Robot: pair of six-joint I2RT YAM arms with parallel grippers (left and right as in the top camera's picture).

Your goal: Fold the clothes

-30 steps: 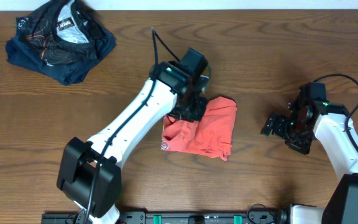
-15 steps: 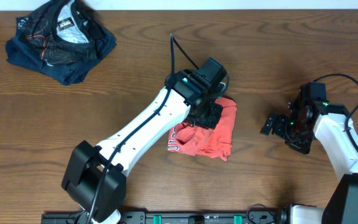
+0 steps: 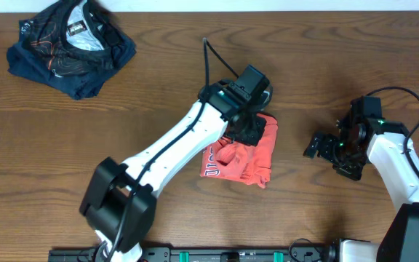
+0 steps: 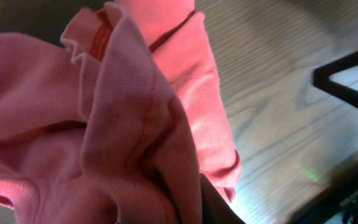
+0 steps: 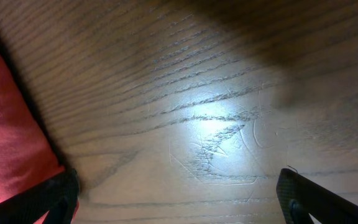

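The coral-red T-shirt [image 3: 247, 156] lay crumpled in a heap near the middle of the table [image 3: 340, 58], with a strip of white lettering [image 3: 211, 170] showing at its lower left edge. The left pincer [image 3: 250, 133] was raised over the upper edge of the heap. In the left wrist view the T-shirt [image 4: 104, 124] filled most of the frame, bunched into raised folds with a ribbed hem at the top, so the pincer appeared to be starting to open on a gather of the cloth, though its fingers were almost wholly hidden. The right pincer [image 3: 316, 145] sat apart from the heap, off to its right side and low over bare wood. In the right wrist view the right pincer [image 5: 178, 190] was spread wide with nothing between its dark fingertips [image 5: 48, 199], and the T-shirt [image 5: 8, 137] showed only as a red edge at the left. A dark navy garment [image 3: 70, 45] lay crumpled at the table's far left corner, well apart from both arms.
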